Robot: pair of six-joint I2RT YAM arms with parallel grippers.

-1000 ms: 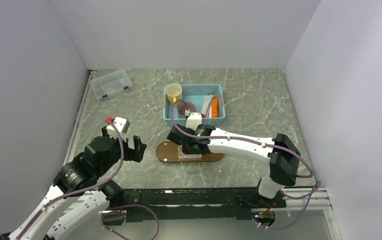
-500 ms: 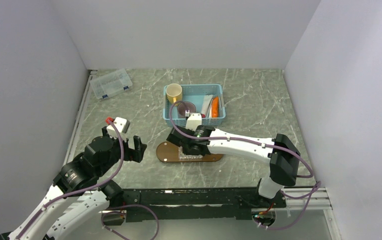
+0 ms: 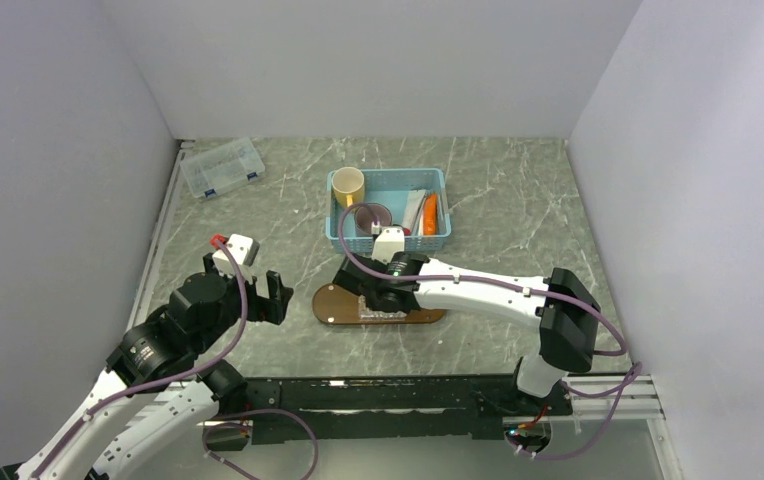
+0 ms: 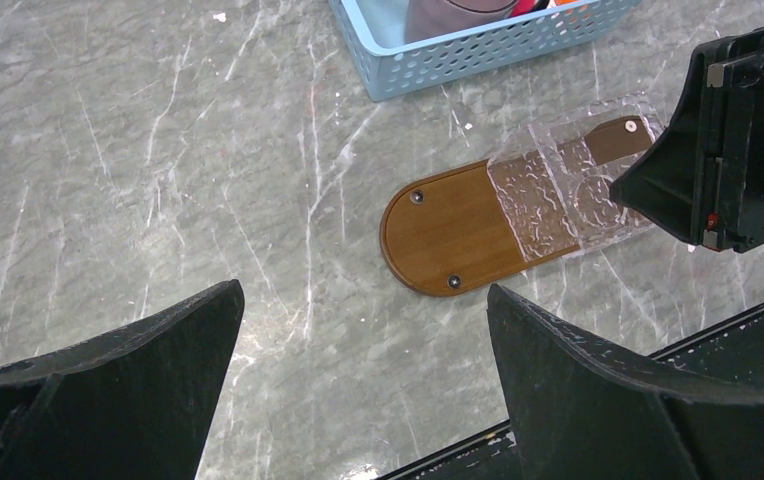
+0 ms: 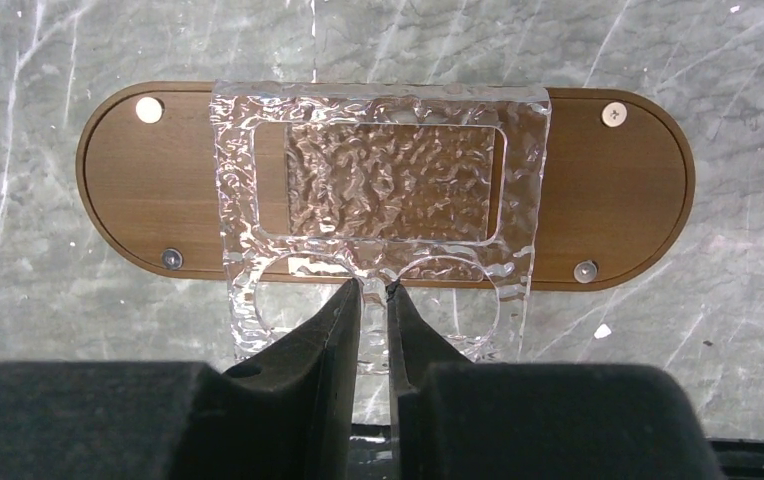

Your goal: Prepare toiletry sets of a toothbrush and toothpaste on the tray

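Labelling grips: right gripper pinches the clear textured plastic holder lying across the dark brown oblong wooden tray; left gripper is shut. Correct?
No: the left gripper is open, its fingers wide apart in the left wrist view. The rest holds.

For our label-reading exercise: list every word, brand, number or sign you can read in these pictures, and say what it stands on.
No text can be read in any view.
The orange tube in the blue basket: any print on it is too small to read.
The tray and the clear holder: no lettering, only screws and a rippled texture.
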